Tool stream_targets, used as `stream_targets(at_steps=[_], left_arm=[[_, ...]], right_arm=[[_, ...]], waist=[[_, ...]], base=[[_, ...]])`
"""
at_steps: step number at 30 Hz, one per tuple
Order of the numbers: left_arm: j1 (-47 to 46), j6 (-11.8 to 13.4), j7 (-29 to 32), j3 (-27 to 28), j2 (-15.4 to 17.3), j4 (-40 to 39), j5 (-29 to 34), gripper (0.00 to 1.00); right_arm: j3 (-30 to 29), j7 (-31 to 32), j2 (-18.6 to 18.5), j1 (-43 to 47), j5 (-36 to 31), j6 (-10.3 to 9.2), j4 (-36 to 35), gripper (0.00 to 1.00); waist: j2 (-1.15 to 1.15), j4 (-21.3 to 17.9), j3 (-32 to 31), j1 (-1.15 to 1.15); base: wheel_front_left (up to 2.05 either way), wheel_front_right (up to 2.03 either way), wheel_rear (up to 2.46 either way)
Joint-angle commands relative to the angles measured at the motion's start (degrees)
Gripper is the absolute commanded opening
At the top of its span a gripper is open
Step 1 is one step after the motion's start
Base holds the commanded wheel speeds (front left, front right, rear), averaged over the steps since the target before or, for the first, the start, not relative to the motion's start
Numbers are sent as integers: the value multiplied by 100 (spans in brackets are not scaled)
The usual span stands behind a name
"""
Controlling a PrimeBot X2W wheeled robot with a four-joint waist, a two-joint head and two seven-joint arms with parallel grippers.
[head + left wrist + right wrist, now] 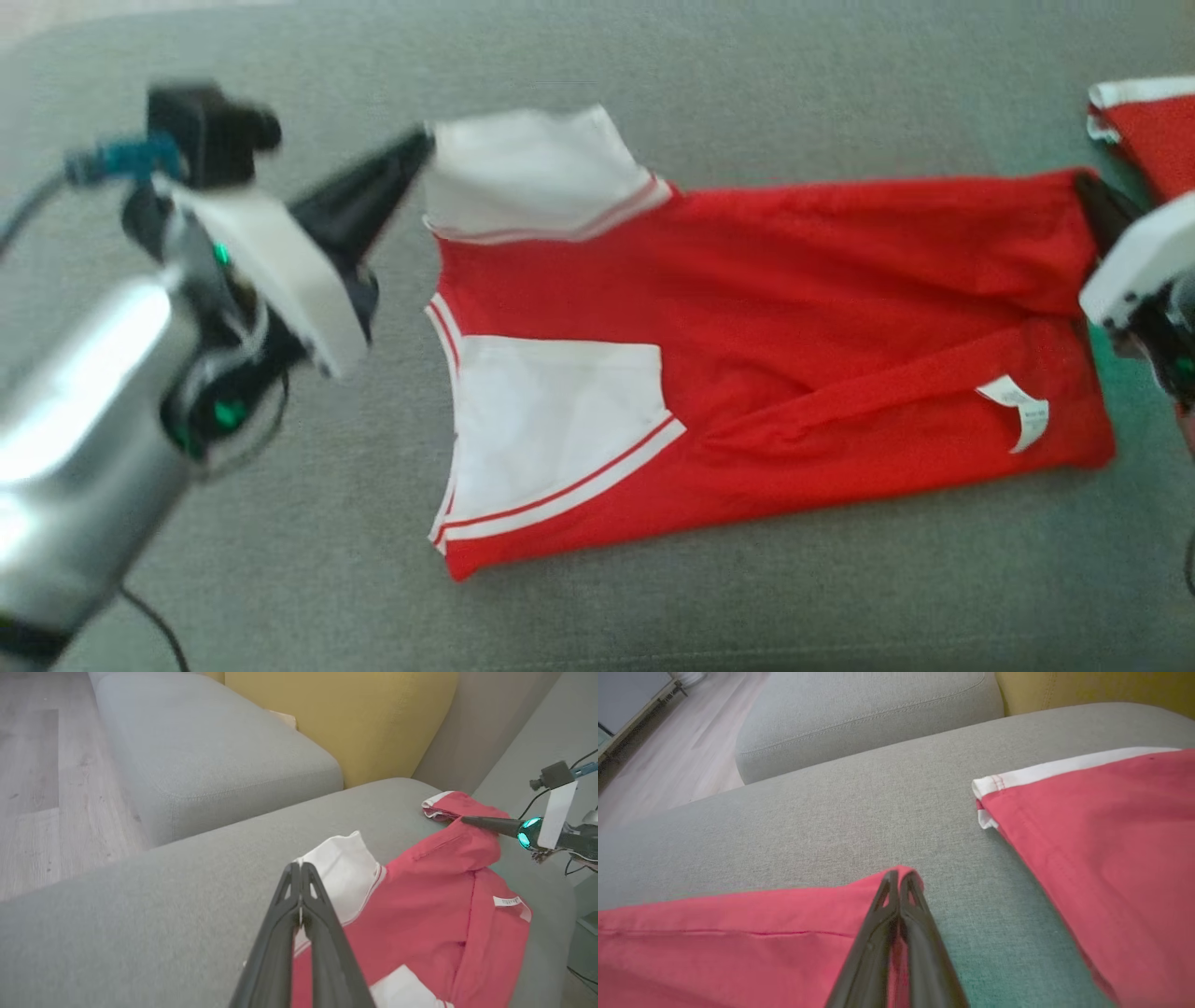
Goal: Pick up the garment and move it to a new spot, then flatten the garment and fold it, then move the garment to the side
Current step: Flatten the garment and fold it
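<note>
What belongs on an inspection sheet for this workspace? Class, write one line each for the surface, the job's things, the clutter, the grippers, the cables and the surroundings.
Surface: grey sofa cushion, flat.
Job's things: red garment with white sleeves, partly folded, care label showing.
Clutter: second red garment at the far right.
Grippers: left gripper, fingers shut on a white sleeve corner; right gripper, fingers shut on a red corner.
Cables: black cable below the left arm.
Surroundings: yellow cushion, wooden floor.
</note>
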Motion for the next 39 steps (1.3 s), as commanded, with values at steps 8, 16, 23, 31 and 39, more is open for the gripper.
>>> stream_targets(at_steps=[8, 16, 23, 31, 39], left_arm=[[1105, 453, -219, 86, 643, -1218, -232, 0], [2116, 520, -351, -214, 763, -1691, -536, 0], [2438, 599, -503, -389, 537, -1516, -558, 0], [2742, 1156, -1299, -299, 189, -1004, -193, 100], [3472, 1969, -1836, 579, -677, -610, 795, 100]], right_arm=[[-80, -176, -328, 900, 115, -5, -538, 0], [-239, -82, -374, 1621, 88, -5, -806, 0], [-350, -40, -319, 1914, 18, -5, -895, 0], [-736, -726, -128, 2338, -146, -5, -1047, 100], [-1044, -1904, 412, 3114, -935, -5, -1330, 100]], waist=[[0, 243, -376, 0], [0, 316, -470, 0], [0, 340, -487, 0], [0, 262, -878, 0], [0, 195, -1427, 0]], base=[[0, 0, 0], [0, 0, 0], [0, 0, 0], [0, 0, 0], [0, 0, 0]])
